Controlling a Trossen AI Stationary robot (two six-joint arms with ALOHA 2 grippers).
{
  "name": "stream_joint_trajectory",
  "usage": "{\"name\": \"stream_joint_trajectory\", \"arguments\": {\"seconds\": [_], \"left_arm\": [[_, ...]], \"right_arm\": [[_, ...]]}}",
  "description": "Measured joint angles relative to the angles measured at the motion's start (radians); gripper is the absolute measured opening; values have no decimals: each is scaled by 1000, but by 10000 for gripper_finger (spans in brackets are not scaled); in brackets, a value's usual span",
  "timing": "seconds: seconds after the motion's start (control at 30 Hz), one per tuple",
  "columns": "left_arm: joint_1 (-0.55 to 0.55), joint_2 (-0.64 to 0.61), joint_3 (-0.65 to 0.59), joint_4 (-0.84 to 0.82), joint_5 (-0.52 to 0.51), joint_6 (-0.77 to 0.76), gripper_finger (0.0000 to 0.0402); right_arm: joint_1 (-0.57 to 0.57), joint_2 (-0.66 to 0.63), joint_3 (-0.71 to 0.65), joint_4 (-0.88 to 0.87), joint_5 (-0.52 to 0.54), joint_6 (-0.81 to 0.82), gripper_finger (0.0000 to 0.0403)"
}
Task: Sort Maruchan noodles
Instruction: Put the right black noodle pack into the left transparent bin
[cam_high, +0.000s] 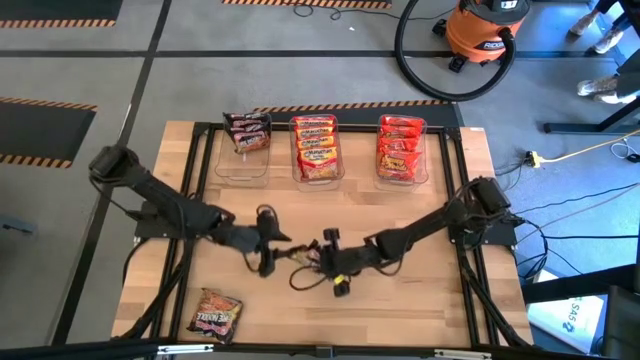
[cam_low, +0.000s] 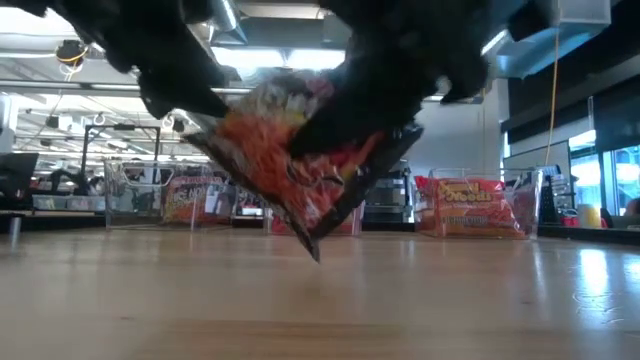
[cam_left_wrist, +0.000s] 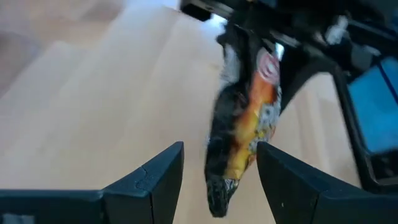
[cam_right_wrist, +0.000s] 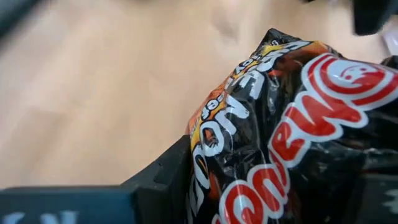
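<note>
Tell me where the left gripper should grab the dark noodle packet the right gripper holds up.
Probably the free lower end of the dark noodle packet. It hangs edge-on off the table from the right gripper, between the left gripper's open fingers; close across its flat faces.

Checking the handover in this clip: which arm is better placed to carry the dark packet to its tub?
Probably the left. The right gripper holds the dark packet above the table, hanging between the left gripper's open fingers, and the tub with dark packets sits on the left arm's side.

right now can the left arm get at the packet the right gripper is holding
Probably yes. The left gripper is open, and the dark packet hangs between its fingers, clear of the table. The right gripper grips only its far end.
</note>
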Motion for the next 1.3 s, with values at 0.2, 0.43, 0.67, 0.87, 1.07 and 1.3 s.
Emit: {"name": "stream_joint_trajectory", "arguments": {"seconds": [0.2, 0.43, 0.67, 0.87, 1.07, 1.3], "left_arm": [[102, -28, -22, 21, 16, 46, 196], [164, -30, -19, 18, 15, 104, 196], [189, -46, -17, 31, 42, 131, 207], [179, -46, -17, 53, 108, 150, 250], [172, -34, -17, 112, 185, 199, 272], [173, 20, -18, 106, 192, 208, 259]], "right_arm": [[-84, 0, 59, -143, -22, -144, 139], [-138, 0, 146, -298, -36, -241, 139], [-149, 0, 220, -413, -27, -263, 138], [-146, 1, 227, -381, -44, -265, 138], [-146, 1, 227, -286, -49, -270, 138], [-146, 1, 227, -244, -72, -265, 138]]}}
